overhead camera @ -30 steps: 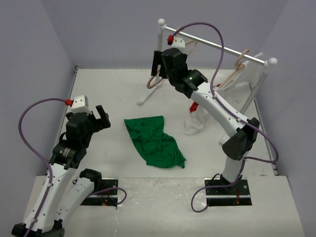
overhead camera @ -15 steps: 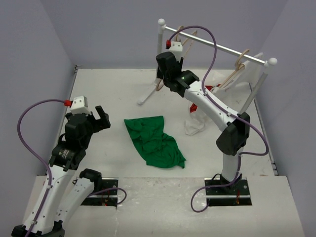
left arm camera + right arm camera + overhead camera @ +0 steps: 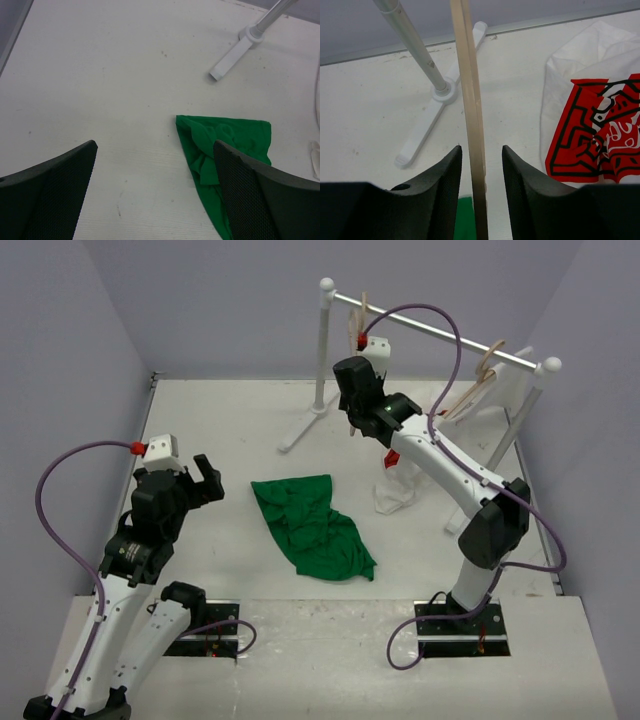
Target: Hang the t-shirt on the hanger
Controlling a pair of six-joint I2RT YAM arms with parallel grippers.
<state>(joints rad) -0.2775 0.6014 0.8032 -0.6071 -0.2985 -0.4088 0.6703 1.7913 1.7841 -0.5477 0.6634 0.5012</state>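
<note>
The green t-shirt [image 3: 310,525] lies crumpled on the white table between the arms; the left wrist view shows it [image 3: 227,140] by the right finger. The light wooden hanger [image 3: 365,312] hangs from the rack's rail near its left end. One of its thin wooden bars [image 3: 470,100] runs straight down between my right gripper's [image 3: 481,148] fingers, with a narrow gap on each side. My right gripper [image 3: 352,420] is raised beside the rail. My left gripper [image 3: 205,480] hovers wide open over bare table left of the shirt, holding nothing [image 3: 155,145].
The white rack [image 3: 440,335] stands at the back, its left pole and foot [image 3: 427,115] just beyond the hanger. A second hanger [image 3: 487,365] with a white garment hangs at the rail's right end. A white cloth with red print [image 3: 398,480] lies below.
My right gripper has shifted right and down along the rail, and its fingers have narrowed around the hanger's bar. The left arm and the shirt have not moved.
</note>
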